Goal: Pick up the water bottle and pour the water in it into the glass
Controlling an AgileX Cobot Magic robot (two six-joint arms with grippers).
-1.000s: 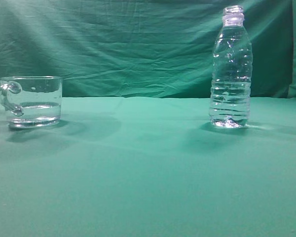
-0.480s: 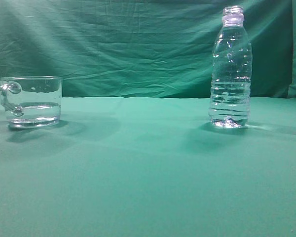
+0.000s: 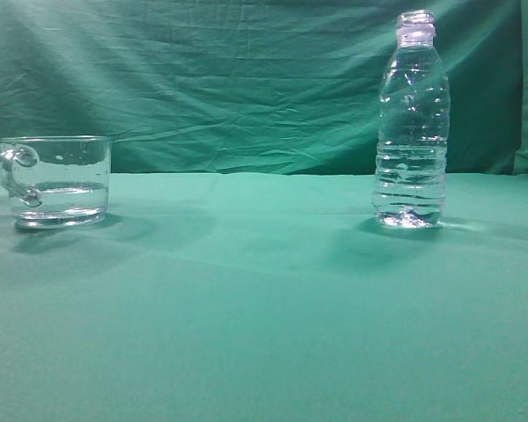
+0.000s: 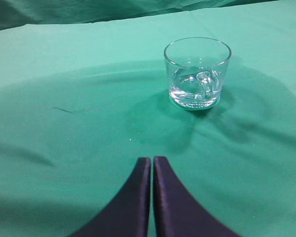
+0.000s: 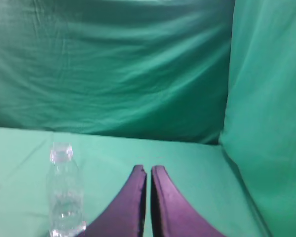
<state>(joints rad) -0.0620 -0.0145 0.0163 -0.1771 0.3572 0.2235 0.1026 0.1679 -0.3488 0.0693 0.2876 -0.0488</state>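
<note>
Ext. view: water bottle [image 3: 411,123] upright on green-clothed surface [image 3: 264,308], right side, cap off, threaded neck open, ribbed lower body; water [image 3: 409,189] filling roughly lower third. Glass [image 3: 57,180] upright at far left on same surface, loop handle toward left edge, shallow layer of clear liquid at base. Bottle and glass well apart, bare cloth between. Green draped backdrop [image 3: 229,79] behind both. Neither arm visible in ext. view. L wrist view: left hand [image 4: 152,170] with dark fingers pressed together, tips touching or nearly so, nothing between, hovering above cloth; glass [image 4: 197,73] ahead and slightly to right, apart from fingertips, handle facing camera, rim open, faint round shadow on cloth around it. R wrist view: right hand [image 5: 148,177] likewise closed, fingers side by side w/ only a thin slit, holding nothing; water bottle [image 5: 64,197] low at left of frame, upright, clear of the fingers, base near bottom edge. Green backdrop fold [image 5: 256,98] at right in same view.
</note>
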